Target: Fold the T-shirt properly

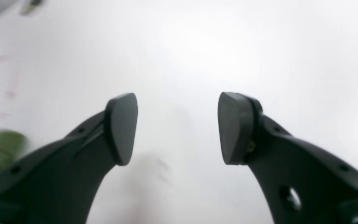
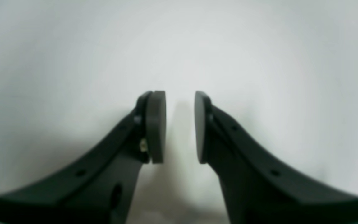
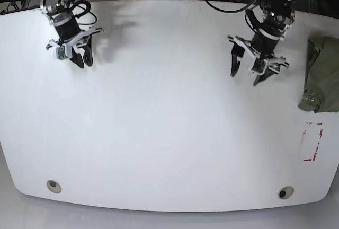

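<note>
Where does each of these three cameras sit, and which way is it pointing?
Base: up high, looking down on the white table, both arms, and the T-shirt at the right edge.
Left wrist: on the left arm, looking past its open fingers at the table; green cloth blurs in at the left edge.
Right wrist: on the right arm, looking past its slightly parted fingers at bare table.
Shared: base and left wrist both show the T-shirt and the left gripper.
</note>
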You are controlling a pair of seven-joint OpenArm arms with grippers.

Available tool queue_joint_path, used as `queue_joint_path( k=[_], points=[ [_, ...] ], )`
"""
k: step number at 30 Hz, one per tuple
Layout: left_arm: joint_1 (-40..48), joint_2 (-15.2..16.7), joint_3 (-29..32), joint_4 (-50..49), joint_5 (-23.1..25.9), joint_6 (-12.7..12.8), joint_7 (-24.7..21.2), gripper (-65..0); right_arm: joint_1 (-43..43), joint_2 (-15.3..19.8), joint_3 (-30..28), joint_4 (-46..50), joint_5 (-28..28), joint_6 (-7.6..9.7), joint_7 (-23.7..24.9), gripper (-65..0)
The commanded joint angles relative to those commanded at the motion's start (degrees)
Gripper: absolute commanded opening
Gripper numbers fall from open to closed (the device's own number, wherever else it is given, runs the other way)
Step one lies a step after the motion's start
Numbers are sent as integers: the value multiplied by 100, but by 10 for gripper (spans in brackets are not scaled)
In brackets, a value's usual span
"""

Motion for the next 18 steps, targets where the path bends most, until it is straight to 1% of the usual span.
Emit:
queue_joint_path(
  k=[2,6,7,8,13,14,15,17,18],
  points=[
    [563,141,0,334,0,0,0,-271,-369,0,18,44,211,0,0,-504],
    [1380,237,0,589,-9,0,-18,-271,-932,-18,18,229,440,9,9,-506],
    [1705,264,0,624,-18,0,-35,-271,-1196,-88,9,369,554,9,9,-506],
    [1811,264,0,633,-18,0,-35,-271,-1266,-114,9,404,589,9,9,-506],
    [2760,273,0,633,-44,0,-35,-272,-2154,-422,-9,870,765,44,9,-506],
    [2901,273,9,633,-53,0,-35,-272,-2277,-466,-18,923,774,88,9,-506],
    [3121,273,18,633,-53,0,-44,-272,-2470,-519,-26,1011,774,193,9,-506],
    [3464,273,18,633,-62,0,-44,-272,-2743,-677,-26,1116,738,347,9,-506],
    [3543,281,18,633,-62,0,-44,-272,-2831,-738,-26,1143,738,347,9,-506]
  ],
)
